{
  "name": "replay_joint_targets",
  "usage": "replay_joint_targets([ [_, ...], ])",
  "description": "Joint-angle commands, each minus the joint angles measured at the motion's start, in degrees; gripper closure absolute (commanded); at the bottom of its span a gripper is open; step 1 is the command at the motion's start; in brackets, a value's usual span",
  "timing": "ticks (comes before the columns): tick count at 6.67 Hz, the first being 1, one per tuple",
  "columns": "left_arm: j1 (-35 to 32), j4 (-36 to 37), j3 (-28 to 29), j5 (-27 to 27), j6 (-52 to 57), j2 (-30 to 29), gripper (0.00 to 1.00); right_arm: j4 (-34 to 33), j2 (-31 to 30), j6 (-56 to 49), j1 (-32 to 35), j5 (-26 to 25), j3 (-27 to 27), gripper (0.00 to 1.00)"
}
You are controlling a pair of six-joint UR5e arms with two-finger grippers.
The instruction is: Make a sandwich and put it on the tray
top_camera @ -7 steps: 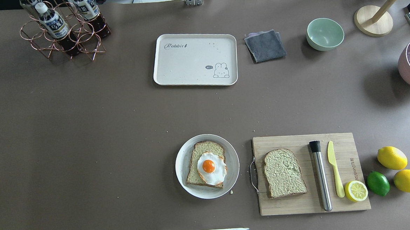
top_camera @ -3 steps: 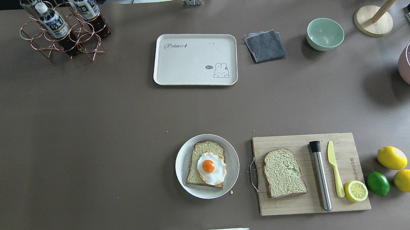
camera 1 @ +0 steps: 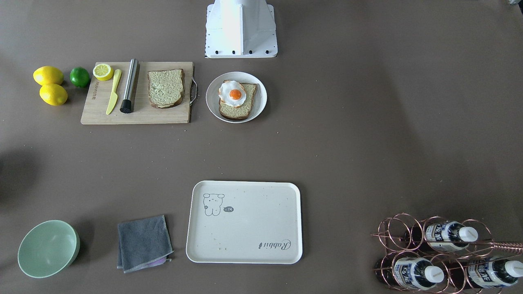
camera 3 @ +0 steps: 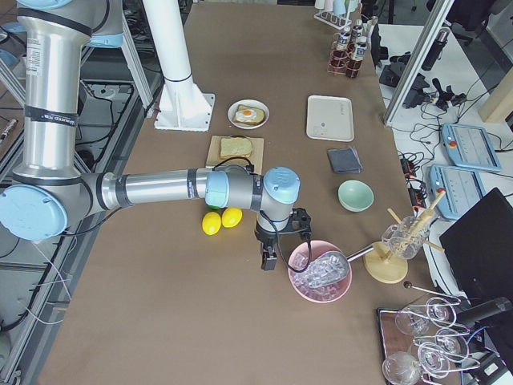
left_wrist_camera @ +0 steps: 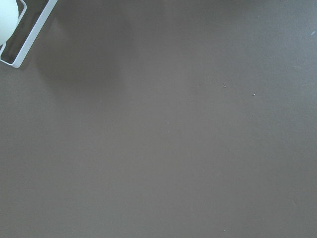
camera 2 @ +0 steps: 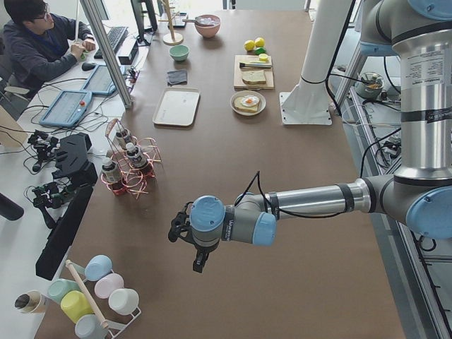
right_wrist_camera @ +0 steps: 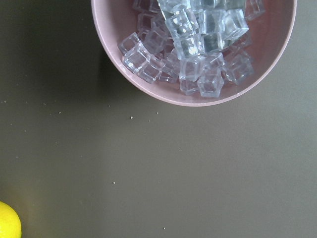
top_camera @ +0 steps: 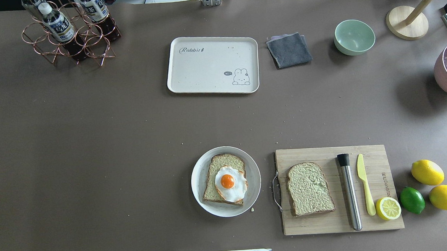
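Brown tabletop [top_camera: 94, 147] runs the whole width, and at its far left end the left gripper [camera 2: 198, 264] hangs over a bare patch. It shows only in the left side view, so I cannot tell how its jaws stand. The plate and tray lie well apart from it, far down the table, past the copper bottle rack [top_camera: 69, 38].

Next to the right comes the tray [top_camera: 213, 70], cream-white with rounded corners. It has "Rabbit" printed at one corner, a small line drawing at the opposite one, and a few crumbs on it. It sits on the far side of the table.

On the near side, roughly in line with the tray, stands the round white plate [top_camera: 254, 179]. It holds the lower slice [top_camera: 213, 181], brown-crusted and pale greenish-tan, with the fried egg [top_camera: 231, 183] on top, white with an orange yolk. The egg overhangs the slice's right edge.

Just beside the plate is the wooden cutting board [top_camera: 328, 223], where the second slice [top_camera: 310, 189] lies flat and uncovered, apart from the first.

Beyond the board and the lemons [camera 3: 222, 219], the right gripper [camera 3: 272, 258] hangs just beside the pink bowl [camera 3: 298, 282] of ice cubes [right_wrist_camera: 198, 44]. It is well apart from both slices, and I cannot tell how wide it stands.
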Motion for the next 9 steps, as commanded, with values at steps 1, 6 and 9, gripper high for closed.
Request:
replay_joint_targets([
  [1, 0.0, 0.5, 0.0, 0.0, -3.6, -1.3, 0.03, -0.1, 0.1, 0.1, 0.1, 2.0, 0.0, 0.00],
  [6, 0.0, 3.4, -0.1, -0.1, -6.8, -2.7, 0.03, 4.4, -1.7, 6.1, 0.2, 3.4, -0.5, 0.00],
  [9, 0.0, 3.0, -0.7, 0.0, -7.0, -3.3, 0.03, 5.2, -0.9, 6.2, 0.3, 3.6, 0.5, 0.00],
])
